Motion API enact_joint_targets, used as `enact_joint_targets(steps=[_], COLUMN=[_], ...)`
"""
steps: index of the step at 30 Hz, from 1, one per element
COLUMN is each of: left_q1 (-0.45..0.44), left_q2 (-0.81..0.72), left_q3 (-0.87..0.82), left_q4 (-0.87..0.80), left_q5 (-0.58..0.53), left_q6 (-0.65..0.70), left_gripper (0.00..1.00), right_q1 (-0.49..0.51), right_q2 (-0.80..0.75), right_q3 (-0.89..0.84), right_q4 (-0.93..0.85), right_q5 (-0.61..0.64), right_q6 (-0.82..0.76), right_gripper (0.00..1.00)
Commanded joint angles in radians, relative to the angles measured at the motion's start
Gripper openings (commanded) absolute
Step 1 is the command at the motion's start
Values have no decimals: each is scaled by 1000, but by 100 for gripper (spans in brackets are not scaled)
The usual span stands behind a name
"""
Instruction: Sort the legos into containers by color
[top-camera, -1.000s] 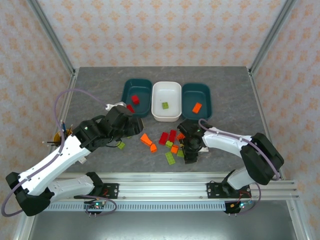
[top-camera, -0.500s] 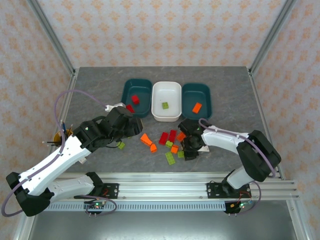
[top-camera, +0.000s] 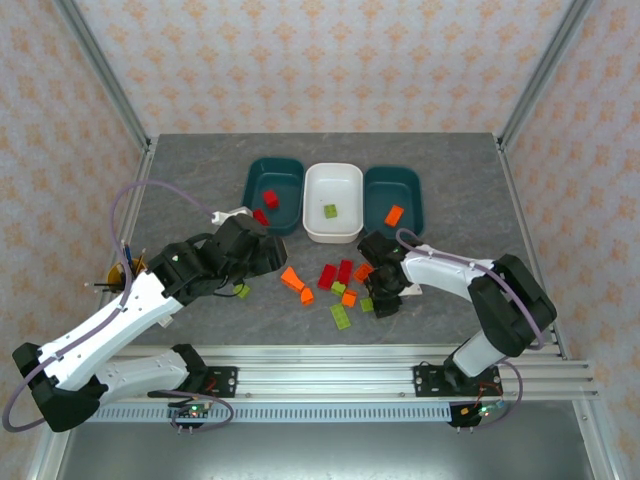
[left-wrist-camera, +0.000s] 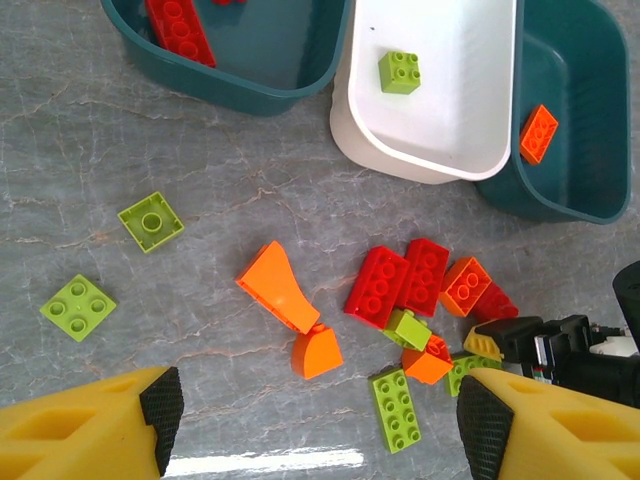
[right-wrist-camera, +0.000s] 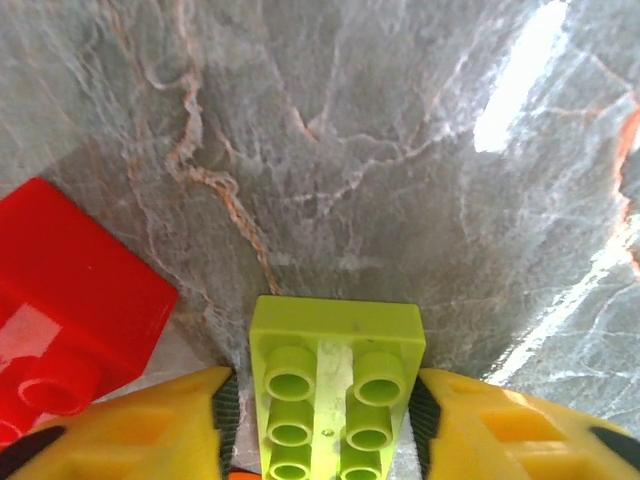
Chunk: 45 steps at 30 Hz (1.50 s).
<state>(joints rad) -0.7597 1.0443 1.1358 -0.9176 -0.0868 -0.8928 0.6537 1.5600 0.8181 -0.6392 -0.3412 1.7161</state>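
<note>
Seen from above, a grey, veined worktop (top-camera: 180, 180) carries the scene, and we find the left arm (top-camera: 120, 310) and the right arm (top-camera: 505, 300) both reaching in towards its middle. Three tubs stand side by side at the far side. The left teal tub (top-camera: 288, 172) holds red pieces (top-camera: 271, 199), the white tub (top-camera: 335, 178) one small green cube (top-camera: 329, 211), and the right teal tub (top-camera: 405, 185) one orange brick (top-camera: 394, 214).

The left tool (left-wrist-camera: 320, 420) hangs above the worktop with its fingers spread wide and nothing between them, the loose bricks (left-wrist-camera: 420, 310) lying below it. The right tool (right-wrist-camera: 320, 410) is down among those bricks, in front of the right teal tub. Its two yellow fingers are closing on either side of a light green brick (right-wrist-camera: 335, 340), whose studs face the wrist camera. Whether that brick has left the surface, we cannot tell. A red block (right-wrist-camera: 70, 300) lies just beside it.

The loose bricks sit just in front of the white tub. Among them we see a red pair (left-wrist-camera: 400, 282) lying side by side, an orange wedge (left-wrist-camera: 272, 288) with a smaller orange piece (left-wrist-camera: 317, 352) touching its tip, and a long green brick (left-wrist-camera: 393, 410). Two flat green squares (left-wrist-camera: 150, 220) lie apart to the left.
</note>
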Motion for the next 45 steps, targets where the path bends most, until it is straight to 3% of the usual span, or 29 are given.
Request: enact_joint_targets(steps=[1, 6, 10, 18, 30, 35, 42, 45], left_q1=[-10, -13, -16, -19, -20, -20, -20, -20], left_q2=[5, 8, 7, 8, 45, 35, 10, 5], left_q3=[-13, -12, -7, 36, 91, 85, 84, 85], left_q4=[19, 19, 14, -4, -4, -10, -16, -24], left_q5=[-28, -31, -35, -68, -83, -87, -99, -103], left_q6=[-15, -16, -16, -3, 5, -5, -13, -17], left_gripper=[75, 76, 75, 75, 75, 75, 76, 76], right_q1=[10, 9, 9, 15, 12, -7, -16, -22], right_q2=[68, 56, -3, -68, 319, 533, 689, 754], right_q3=[-37, -14, 71, 382, 868, 1077, 1222, 1298], right_q4=[38, 4, -114, -254, -275, -438, -525, -587], right_q5=[-19, 12, 102, 313, 326, 369, 442, 443], right_q6=[1, -21, -94, -464, -800, -814, -820, -816], right_gripper=[43, 30, 28, 27, 25, 25, 26, 31])
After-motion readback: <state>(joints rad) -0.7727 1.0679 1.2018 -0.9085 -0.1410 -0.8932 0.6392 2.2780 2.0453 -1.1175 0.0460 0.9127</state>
